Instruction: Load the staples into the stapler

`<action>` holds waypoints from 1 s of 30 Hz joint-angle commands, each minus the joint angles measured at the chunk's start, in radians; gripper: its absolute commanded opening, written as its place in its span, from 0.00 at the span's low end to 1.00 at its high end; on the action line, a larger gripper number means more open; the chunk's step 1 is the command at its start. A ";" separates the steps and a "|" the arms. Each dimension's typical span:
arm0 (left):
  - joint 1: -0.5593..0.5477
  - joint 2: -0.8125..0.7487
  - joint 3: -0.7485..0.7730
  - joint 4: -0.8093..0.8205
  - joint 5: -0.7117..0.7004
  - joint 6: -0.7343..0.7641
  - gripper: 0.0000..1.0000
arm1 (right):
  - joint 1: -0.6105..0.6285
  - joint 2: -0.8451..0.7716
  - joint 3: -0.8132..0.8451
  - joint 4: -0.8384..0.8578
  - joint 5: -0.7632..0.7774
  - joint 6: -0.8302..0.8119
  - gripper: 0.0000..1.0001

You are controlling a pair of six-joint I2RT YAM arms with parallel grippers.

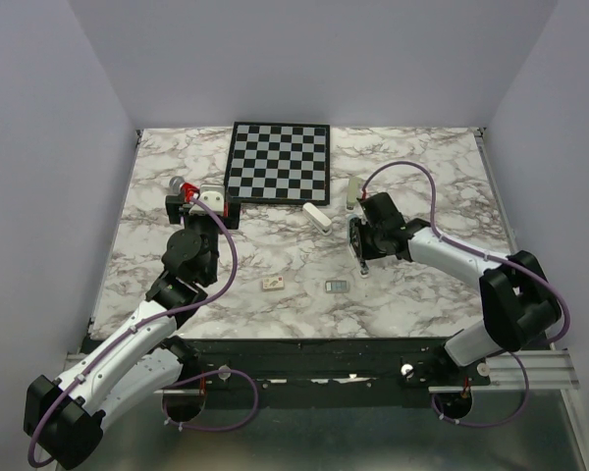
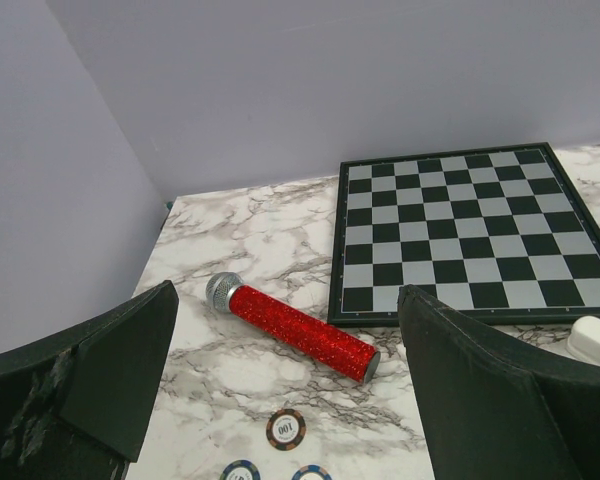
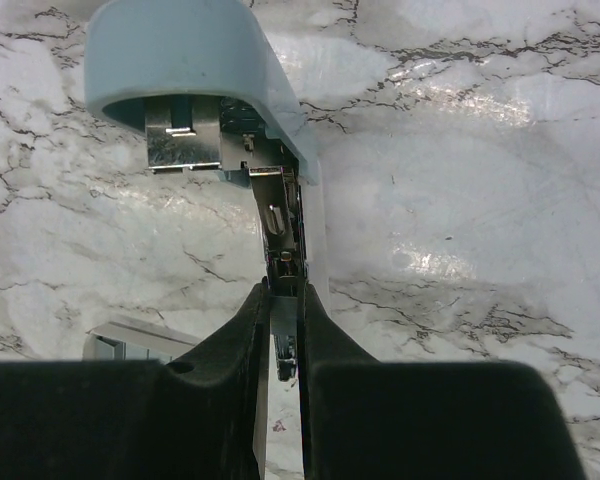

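- Stapler (image 3: 200, 60): pale blue plastic shell, hinged open, bare metal rail showing. Its near end sticks out past the right claw (image 3: 283, 300), which is pinched tight on the rail.
- Staples (image 1: 337, 286): small flat grey block lying on the marble tabletop (image 1: 422, 167), near that claw and not touching it. Too small for detail.
- Left claw (image 2: 285, 310): spread wide, empty. A red glitter microphone (image 2: 295, 328) lies ahead of it.
- Chip (image 2: 286, 429): reads "100". Two more are cut off below.

The marble table (image 1: 285, 250) carries a chessboard (image 1: 277, 160), red microphone (image 2: 295, 328), poker chips (image 2: 286, 429) and staples (image 1: 337, 286).
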 commanded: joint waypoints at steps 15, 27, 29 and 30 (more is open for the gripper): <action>-0.007 -0.020 -0.013 0.022 -0.016 -0.001 0.99 | 0.006 -0.023 -0.020 0.023 0.038 0.012 0.14; -0.007 -0.023 -0.014 0.024 -0.020 0.003 0.99 | 0.007 0.007 -0.020 0.045 0.016 0.000 0.14; -0.006 -0.025 -0.014 0.025 -0.020 0.005 0.99 | 0.006 0.009 -0.022 0.045 0.019 0.004 0.14; -0.006 -0.023 -0.014 0.024 -0.020 0.005 0.99 | 0.006 0.007 -0.025 0.043 0.024 0.012 0.14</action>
